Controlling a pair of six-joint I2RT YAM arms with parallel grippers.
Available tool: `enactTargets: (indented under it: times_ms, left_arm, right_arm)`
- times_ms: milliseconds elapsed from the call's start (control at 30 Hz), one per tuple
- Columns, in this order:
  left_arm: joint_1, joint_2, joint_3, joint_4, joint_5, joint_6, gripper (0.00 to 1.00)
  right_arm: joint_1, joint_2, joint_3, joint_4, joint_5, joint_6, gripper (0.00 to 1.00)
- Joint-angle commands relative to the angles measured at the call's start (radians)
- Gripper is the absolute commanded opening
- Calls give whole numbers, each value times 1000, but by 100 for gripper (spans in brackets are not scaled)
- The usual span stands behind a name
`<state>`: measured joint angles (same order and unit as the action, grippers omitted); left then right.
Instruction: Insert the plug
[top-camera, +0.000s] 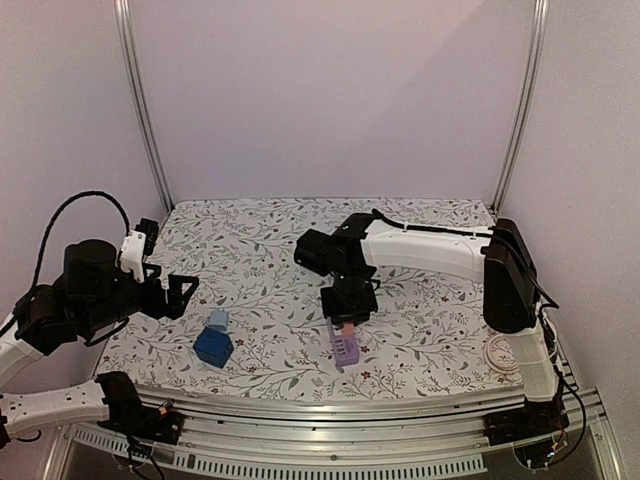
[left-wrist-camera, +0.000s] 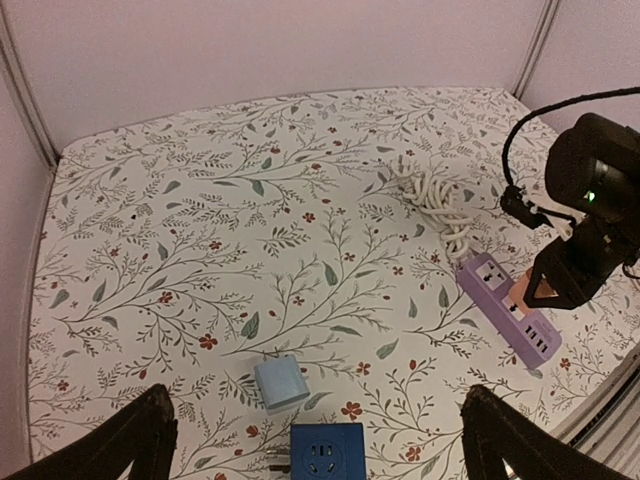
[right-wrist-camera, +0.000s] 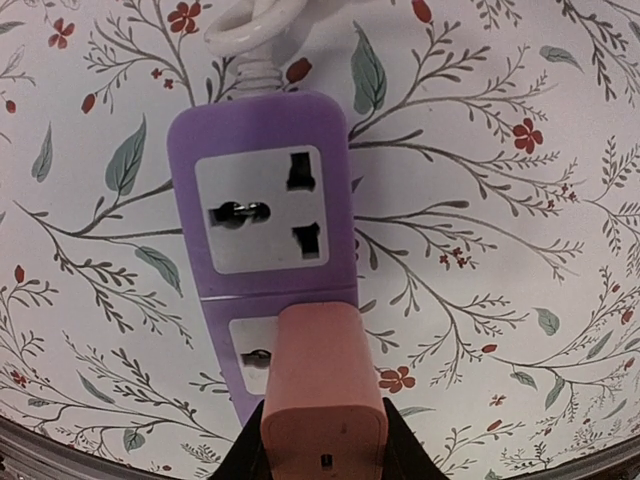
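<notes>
Right claw (top-camera: 346, 316) grips a boxy pink plug (right-wrist-camera: 322, 390) over the glossy purple strip (right-wrist-camera: 260, 200); left claw (top-camera: 183, 292) gapes wide.

Left arm (top-camera: 75, 295) is folded at the near left corner. Its wrist is raised above the worktop (top-camera: 270, 240) and the left gripper (top-camera: 182, 297) points toward the centre, jaws spread wide with nothing between them. Right arm (top-camera: 440, 250) rises from its base at the near right, and its white forearm reaches leftward to the middle of the worktop, where the wrist bends down. Right gripper (top-camera: 346, 318) points downward, jaws closed tight on the sides of a pink plug (right-wrist-camera: 323, 395).
</notes>
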<state>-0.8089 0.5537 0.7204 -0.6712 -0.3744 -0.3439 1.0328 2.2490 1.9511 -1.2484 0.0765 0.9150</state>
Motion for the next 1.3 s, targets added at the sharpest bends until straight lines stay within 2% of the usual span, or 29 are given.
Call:
enactTargets:
  times_ms: [0,167,367,500,867,933,1267]
  left_arm:
    - [10,-10,-17,6,2,8,100]
    - [11,-9,-18,5,-3,6,99]
    - [11,-12,-18,4,-8,5,99]
    - [11,-11,-18,7,-6,6,99]
    - [11,-2,-18,7,-8,5,100]
    - [11,7,-17,7,-8,4,99]
    - [11,53,17,-14,-3,-8,99]
  right_arm:
    - [-1,121,-55,-38,-100,14,5]
    - [-1,94,-45,-42,-92,21,32]
    - [-1,68,22,-84,-82,21,53]
    - [-1,41,73,-89,-49,28,64]
    - [-5,-70,130,-47,-50,10,85]
    - [-6,-93,130,-59,-30,17,97]
    - [-36,-189,128,-79,81,31,99]
